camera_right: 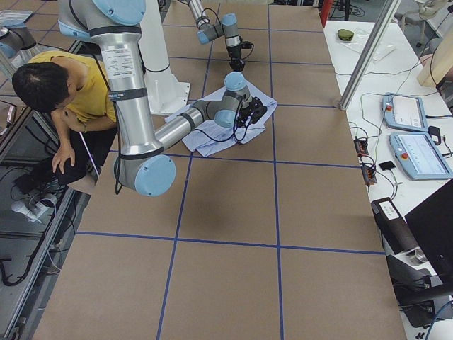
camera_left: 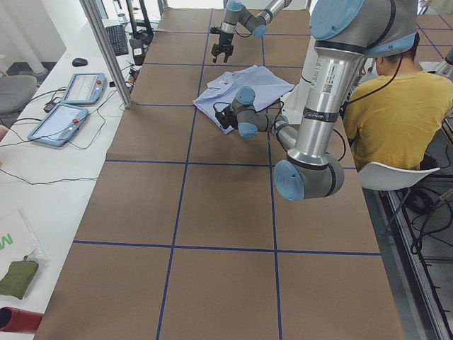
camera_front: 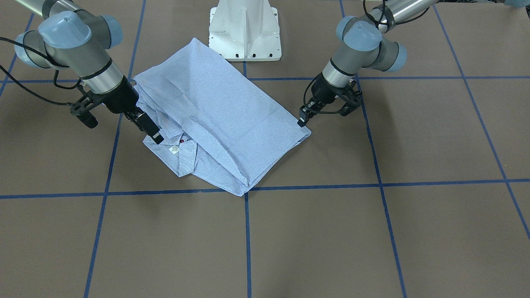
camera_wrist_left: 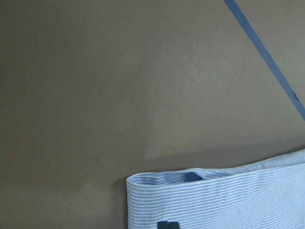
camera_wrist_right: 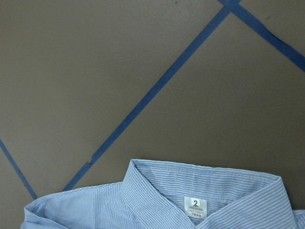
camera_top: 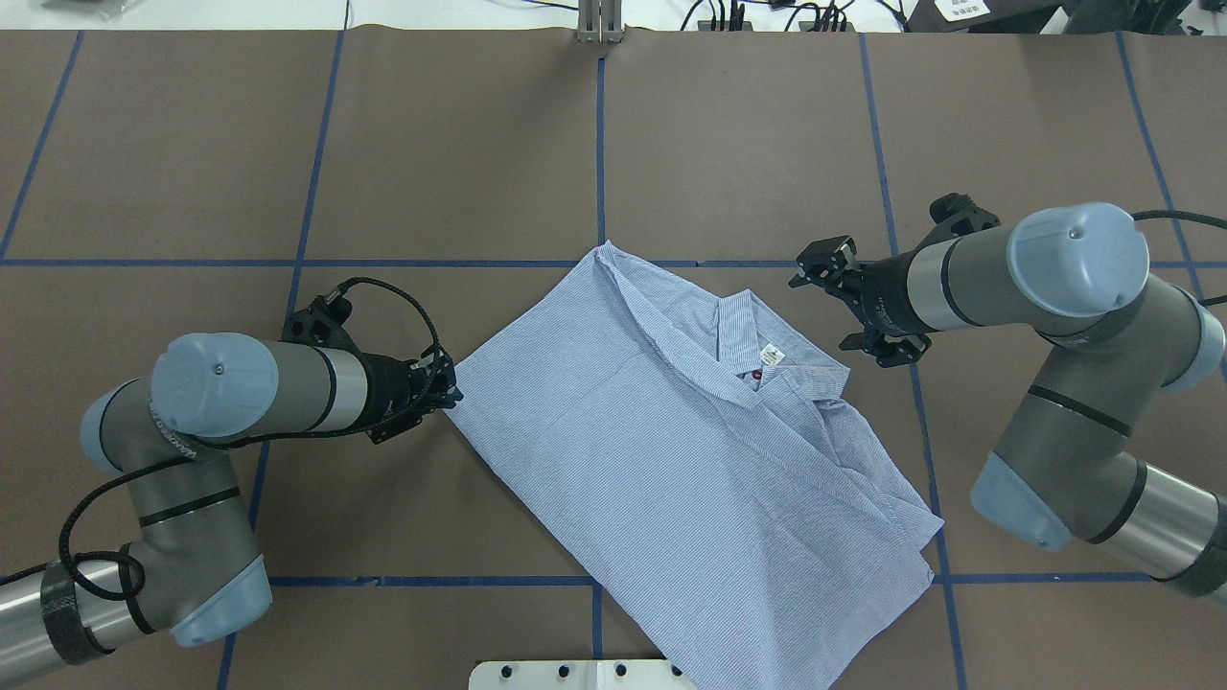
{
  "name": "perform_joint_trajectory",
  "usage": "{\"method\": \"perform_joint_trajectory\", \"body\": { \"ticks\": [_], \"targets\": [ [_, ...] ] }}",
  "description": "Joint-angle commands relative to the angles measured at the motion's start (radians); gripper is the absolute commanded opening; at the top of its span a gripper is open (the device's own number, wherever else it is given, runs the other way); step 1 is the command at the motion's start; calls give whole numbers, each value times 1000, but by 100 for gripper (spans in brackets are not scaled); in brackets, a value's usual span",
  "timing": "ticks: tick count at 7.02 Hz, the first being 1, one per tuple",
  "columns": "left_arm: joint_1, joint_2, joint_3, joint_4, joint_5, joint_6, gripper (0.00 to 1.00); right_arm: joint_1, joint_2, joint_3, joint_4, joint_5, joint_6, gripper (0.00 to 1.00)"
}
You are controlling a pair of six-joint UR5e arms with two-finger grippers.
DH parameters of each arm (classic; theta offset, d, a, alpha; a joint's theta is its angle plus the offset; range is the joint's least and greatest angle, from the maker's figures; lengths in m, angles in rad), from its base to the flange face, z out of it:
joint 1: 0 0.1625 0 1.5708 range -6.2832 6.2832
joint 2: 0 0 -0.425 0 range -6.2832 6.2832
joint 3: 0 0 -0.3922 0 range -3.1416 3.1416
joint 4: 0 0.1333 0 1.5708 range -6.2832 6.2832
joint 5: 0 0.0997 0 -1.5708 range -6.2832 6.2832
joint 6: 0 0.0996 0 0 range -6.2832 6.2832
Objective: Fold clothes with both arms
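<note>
The light-blue striped shirt [camera_front: 223, 120] lies folded flat on the brown table, collar and white neck label [camera_top: 772, 356] facing up. It also shows in the overhead view [camera_top: 671, 450]. My left gripper [camera_top: 449, 391] is shut at the shirt's folded corner, low on the table. In the left wrist view its tips [camera_wrist_left: 167, 224] sit over the cloth [camera_wrist_left: 228, 200]. My right gripper [camera_top: 836, 307] is open and empty, just beside the collar. In the front view it [camera_front: 149, 130] hovers at the collar edge. The right wrist view shows the collar [camera_wrist_right: 157, 200] and label.
The white pedestal base [camera_front: 245, 33] stands right behind the shirt. Blue tape lines [camera_top: 599, 144] grid the table. A person in yellow [camera_left: 389, 120] sits behind the robot. A side bench with tablets [camera_left: 71, 106] and a metal post [camera_left: 106, 49] runs along the far edge.
</note>
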Motion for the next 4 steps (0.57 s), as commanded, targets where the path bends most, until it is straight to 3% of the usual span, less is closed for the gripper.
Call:
{"method": "perform_joint_trajectory", "body": {
  "ticks": [1, 4],
  "targets": [
    [5, -21, -13, 109, 0, -1, 58, 0, 1, -1, -4, 0, 0, 100],
    [11, -33, -1, 133, 0, -1, 57, -3, 1, -2, -8, 0, 0, 100]
  ]
}}
